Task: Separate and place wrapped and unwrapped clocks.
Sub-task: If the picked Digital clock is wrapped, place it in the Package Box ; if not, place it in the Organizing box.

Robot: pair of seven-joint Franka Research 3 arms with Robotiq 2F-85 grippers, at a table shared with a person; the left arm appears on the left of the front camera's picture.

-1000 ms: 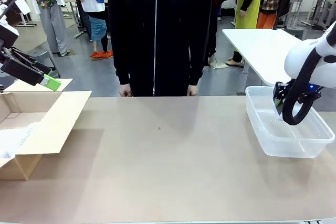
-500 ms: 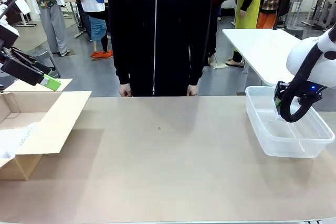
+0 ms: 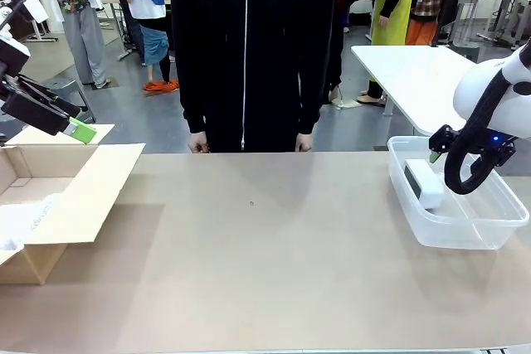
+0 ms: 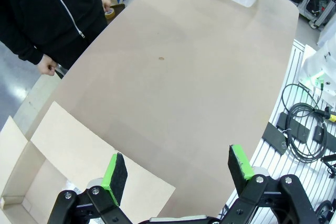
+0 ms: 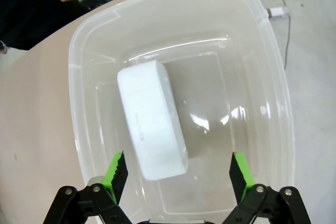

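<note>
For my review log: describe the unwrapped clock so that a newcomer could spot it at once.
Find the clear plastic tub at the table's right end, under the open right gripper. The unwrapped clock lies inside: a smooth white rounded block, the tub's sole content.

White arms (image 3: 489, 93), black tools, green pads (image 4: 114, 178)

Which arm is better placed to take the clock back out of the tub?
Right. Its open gripper hangs directly over the clock lying in the tub. The left gripper, also open, is over the box across the table.
</note>
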